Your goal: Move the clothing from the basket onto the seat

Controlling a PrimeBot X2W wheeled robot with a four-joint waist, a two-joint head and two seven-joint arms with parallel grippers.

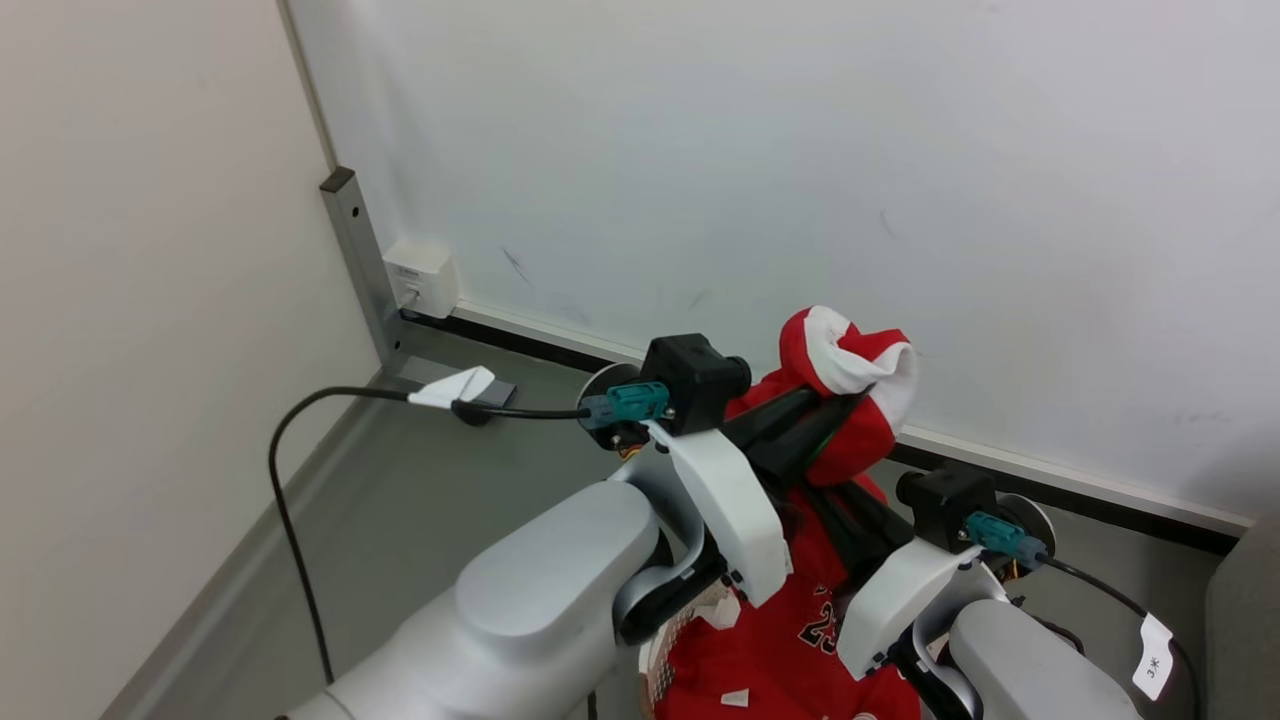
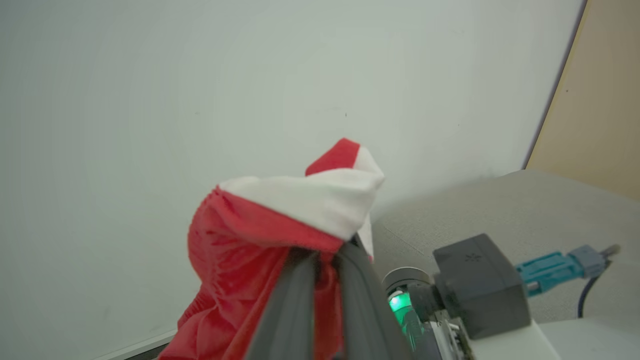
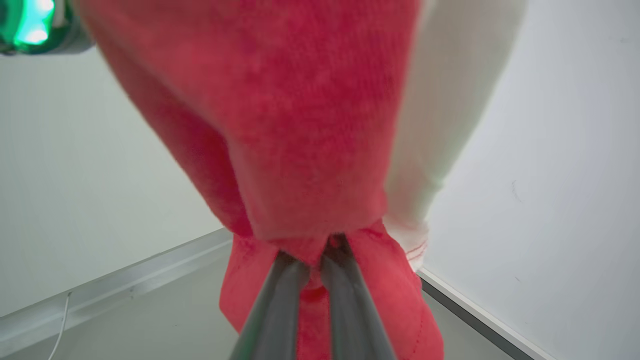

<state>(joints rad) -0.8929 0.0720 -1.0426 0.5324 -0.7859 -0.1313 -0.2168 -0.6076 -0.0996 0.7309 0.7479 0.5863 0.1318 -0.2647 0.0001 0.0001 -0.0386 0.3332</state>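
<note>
The left tool (image 2: 325, 252) is pinching the red clothing (image 2: 240, 225), holding it up before the white wall (image 2: 150, 100). The right tool (image 3: 312, 252) is gripping the clothing's fabric lower down, above the basket (image 1: 668, 645).

White wall panel (image 1: 800, 150) ahead, marked by a short dark scuff (image 1: 515, 265). Beige wall (image 1: 130, 300) to the left. Grey metal post (image 1: 358, 250) upright in the corner between them. White socket box (image 1: 422, 277) just beside the post, above the black skirting strip (image 1: 520, 342). Grey floor (image 1: 420, 500) below.
</note>
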